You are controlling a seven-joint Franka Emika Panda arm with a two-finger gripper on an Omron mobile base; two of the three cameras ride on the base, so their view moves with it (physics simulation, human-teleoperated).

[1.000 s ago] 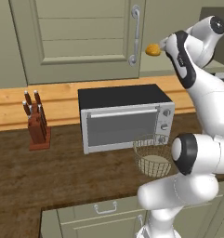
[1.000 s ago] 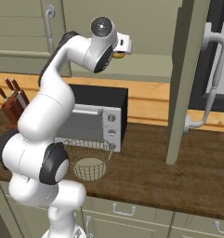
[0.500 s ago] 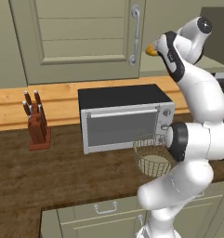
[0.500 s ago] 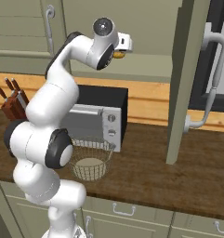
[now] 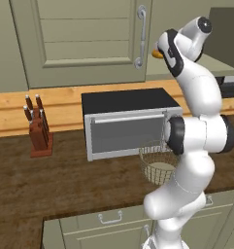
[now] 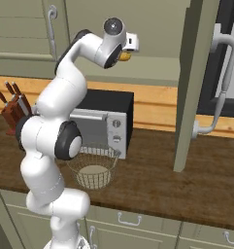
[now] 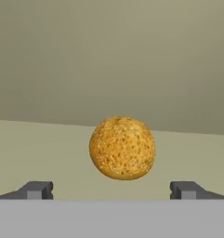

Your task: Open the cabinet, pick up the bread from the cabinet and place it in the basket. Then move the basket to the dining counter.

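cabinet [image 6: 198, 87] door open, done. my gripper [image 7: 111, 190] spread wide, bread [image 7: 122, 148] ahead between tips, not grabbed. basket [image 6: 93, 168] on tabletop, drop and carry left.

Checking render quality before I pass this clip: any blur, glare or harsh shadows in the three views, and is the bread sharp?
Hand view: bread sharp, speckled crust clear, evenly lit with its underside slightly darker, no glare; gripper fingertips crisp. Left base view: flat even light, basket wires thin but resolved. Right base view: no blur, only soft shading under the open cabinet door.
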